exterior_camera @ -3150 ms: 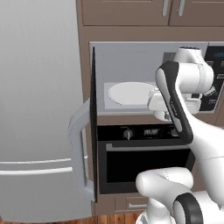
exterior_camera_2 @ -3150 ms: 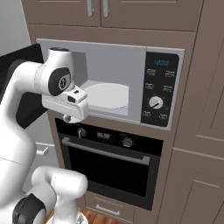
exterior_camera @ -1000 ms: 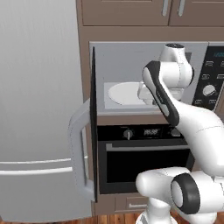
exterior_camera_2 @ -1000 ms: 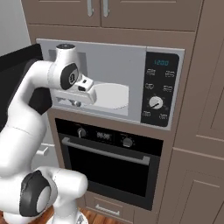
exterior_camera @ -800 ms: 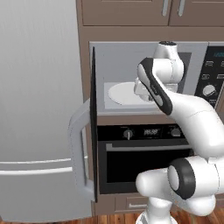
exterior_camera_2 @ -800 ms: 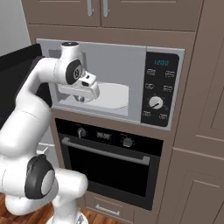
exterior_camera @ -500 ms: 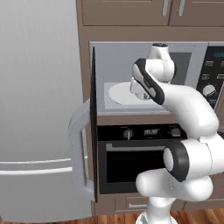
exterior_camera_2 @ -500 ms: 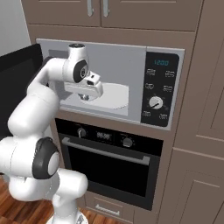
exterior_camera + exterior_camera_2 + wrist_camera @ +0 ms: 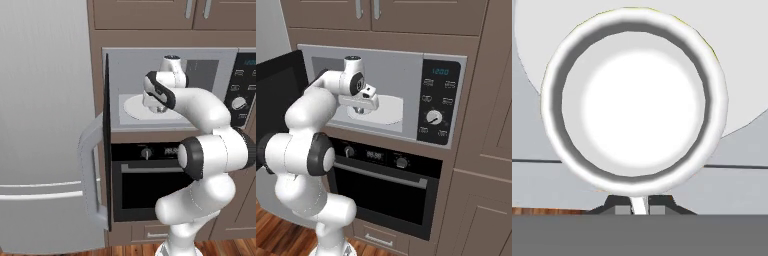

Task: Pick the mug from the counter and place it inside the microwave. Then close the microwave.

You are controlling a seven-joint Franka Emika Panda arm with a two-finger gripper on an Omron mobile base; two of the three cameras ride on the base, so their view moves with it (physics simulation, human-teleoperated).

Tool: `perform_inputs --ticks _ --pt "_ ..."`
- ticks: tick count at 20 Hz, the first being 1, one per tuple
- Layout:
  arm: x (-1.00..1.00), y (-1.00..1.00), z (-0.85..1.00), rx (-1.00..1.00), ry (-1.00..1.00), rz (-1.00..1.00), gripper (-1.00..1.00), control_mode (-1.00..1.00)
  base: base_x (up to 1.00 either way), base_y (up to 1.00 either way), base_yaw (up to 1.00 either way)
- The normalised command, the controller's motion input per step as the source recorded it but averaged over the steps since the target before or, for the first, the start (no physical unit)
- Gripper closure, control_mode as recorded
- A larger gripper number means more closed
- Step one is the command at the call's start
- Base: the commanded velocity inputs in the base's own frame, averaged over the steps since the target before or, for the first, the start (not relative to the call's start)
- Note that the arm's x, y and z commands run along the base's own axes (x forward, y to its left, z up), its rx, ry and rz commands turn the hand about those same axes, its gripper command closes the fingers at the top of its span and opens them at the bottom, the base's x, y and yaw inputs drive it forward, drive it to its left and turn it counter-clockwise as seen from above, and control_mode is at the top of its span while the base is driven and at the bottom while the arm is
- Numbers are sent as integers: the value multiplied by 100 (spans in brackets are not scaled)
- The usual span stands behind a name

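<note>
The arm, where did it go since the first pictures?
The arm swung left and reached into the microwave, carrying the mug over the turntable. The gripper stayed shut on the mug's handle. The door stayed open, and the oven below did not change.

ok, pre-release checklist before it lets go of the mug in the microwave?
1. Jaws shut on the mug, gripping its handle: ok.
2. Mug upright, mouth facing the hand camera: ok.
3. Mug over the turntable: ok, though it sits toward the plate's front left.
4. Mug bottom resting on the turntable: cannot tell, contact is hidden.
5. Microwave door swung wide open, hand inside the cavity: ok.
6. Door swing path free once the arm backs out: not ok now, the arm reaches through the opening.
</note>
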Motion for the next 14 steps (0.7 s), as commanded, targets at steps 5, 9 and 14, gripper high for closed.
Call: perform_inputs --ticks 5,9,14 --pt "56 0 -22 0 7 0 100 -100 0 0 0" --pt "7 0 -13 0 0 0 100 -100 0 0 0" --pt "0 0 -6 0 0 0 100 -100 0 0 0"
